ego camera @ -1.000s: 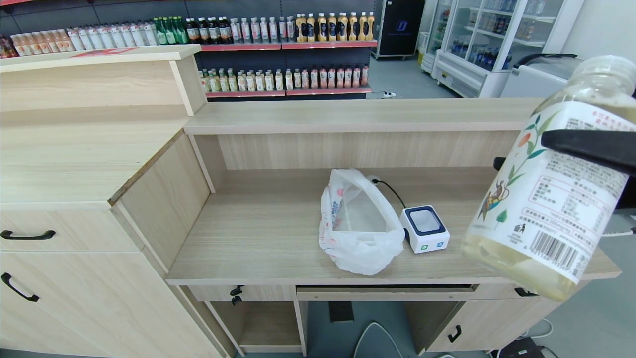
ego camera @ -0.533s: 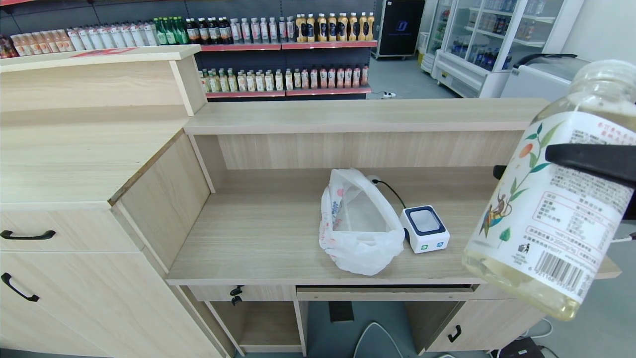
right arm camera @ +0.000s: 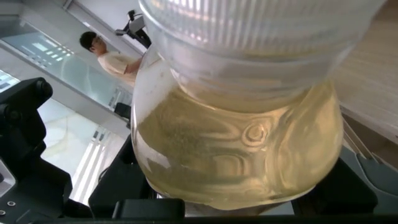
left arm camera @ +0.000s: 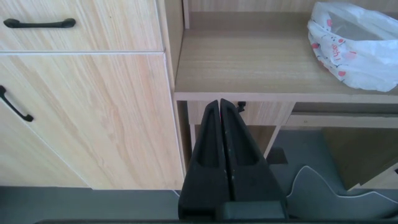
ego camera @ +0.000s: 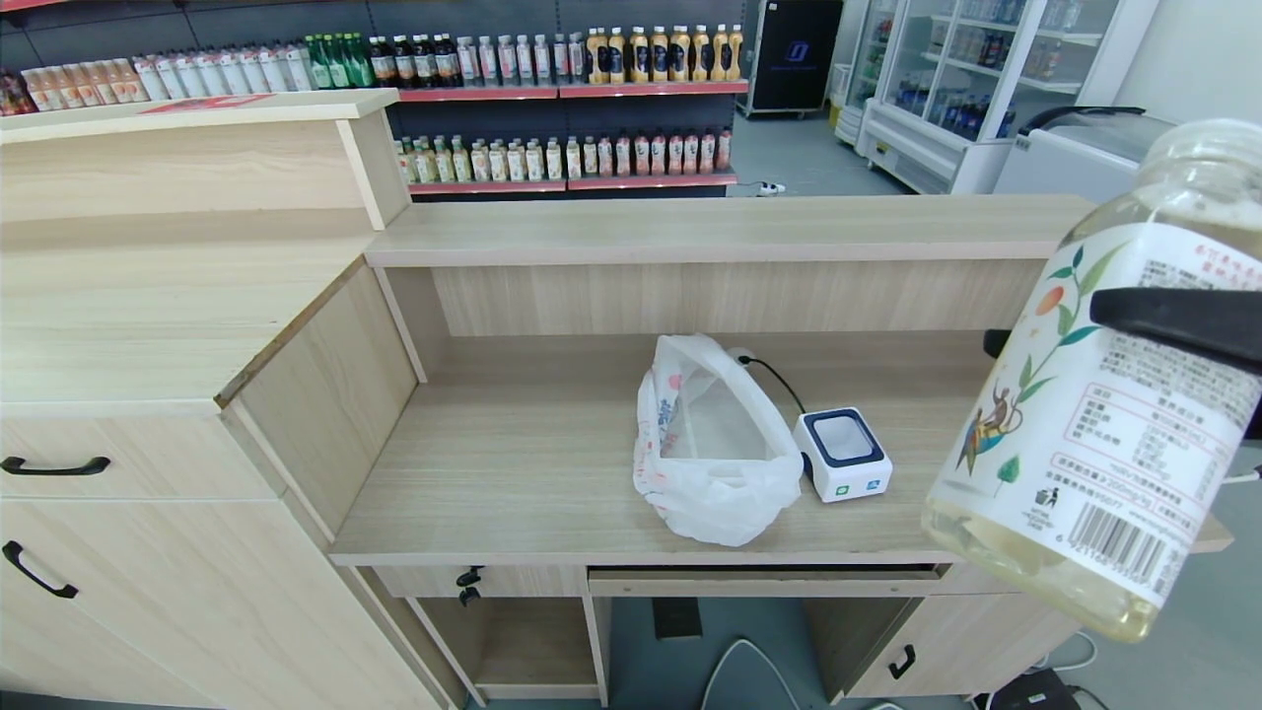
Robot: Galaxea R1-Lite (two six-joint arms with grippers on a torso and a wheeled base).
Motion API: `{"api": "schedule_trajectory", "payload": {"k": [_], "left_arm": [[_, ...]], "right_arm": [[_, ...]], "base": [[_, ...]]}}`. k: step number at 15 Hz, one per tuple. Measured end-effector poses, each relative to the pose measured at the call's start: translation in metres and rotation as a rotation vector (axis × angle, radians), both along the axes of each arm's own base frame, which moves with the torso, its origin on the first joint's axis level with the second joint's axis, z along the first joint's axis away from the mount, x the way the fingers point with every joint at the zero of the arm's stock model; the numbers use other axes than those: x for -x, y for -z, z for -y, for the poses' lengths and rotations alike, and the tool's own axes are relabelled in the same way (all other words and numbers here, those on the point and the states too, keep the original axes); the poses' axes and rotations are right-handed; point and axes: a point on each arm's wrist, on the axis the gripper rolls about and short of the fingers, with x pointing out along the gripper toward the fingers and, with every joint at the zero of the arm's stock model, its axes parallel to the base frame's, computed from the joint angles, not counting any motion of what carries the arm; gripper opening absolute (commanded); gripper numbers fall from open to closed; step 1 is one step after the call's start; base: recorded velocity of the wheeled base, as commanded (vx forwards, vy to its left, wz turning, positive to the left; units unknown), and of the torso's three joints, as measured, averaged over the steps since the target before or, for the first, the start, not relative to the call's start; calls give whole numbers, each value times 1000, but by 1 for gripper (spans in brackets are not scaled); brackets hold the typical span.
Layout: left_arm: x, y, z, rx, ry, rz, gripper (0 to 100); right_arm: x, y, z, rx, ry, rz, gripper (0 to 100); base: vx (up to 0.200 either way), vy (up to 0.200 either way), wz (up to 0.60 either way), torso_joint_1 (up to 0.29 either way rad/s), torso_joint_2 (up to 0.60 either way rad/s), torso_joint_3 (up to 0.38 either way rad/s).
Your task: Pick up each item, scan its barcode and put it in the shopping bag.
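Note:
A clear bottle point(ego camera: 1094, 394) of pale yellow drink with a white label hangs tilted, close to the head camera, above the right end of the counter; its barcode faces me low on the label. My right gripper point(ego camera: 1173, 316) is shut on the bottle, one black finger across the label. The right wrist view looks along the bottle point(right arm camera: 236, 118) from its ribbed cap end. A white plastic shopping bag point(ego camera: 712, 444) stands open mid-counter, and the bag point(left arm camera: 357, 43) also shows from the left wrist. A small white barcode scanner point(ego camera: 844, 452) sits just right of it. My left gripper point(left arm camera: 221, 118) is shut, low in front of the desk.
The wooden checkout counter point(ego camera: 513, 473) has a raised ledge point(ego camera: 710, 227) behind and a tall cabinet point(ego camera: 148, 325) with drawers on the left. A black cable point(ego camera: 779, 380) runs from the scanner to the back. Store shelves of drinks point(ego camera: 552, 59) and fridges point(ego camera: 976, 69) stand beyond.
The bottle in my right gripper has shifted slightly right and down, turning a little more upright. Bag, scanner and left arm have stayed put.

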Motion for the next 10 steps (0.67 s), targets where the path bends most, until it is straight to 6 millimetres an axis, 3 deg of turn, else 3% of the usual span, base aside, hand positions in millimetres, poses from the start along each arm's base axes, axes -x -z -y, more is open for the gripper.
{"api": "schedule_trajectory", "payload": {"k": [10], "left_arm": [[0,0,0,0,0,0,0]], "right_arm": [[-2,1,2,2,18,2,0]], "base": [[0,0,0,0,0,0]]}}
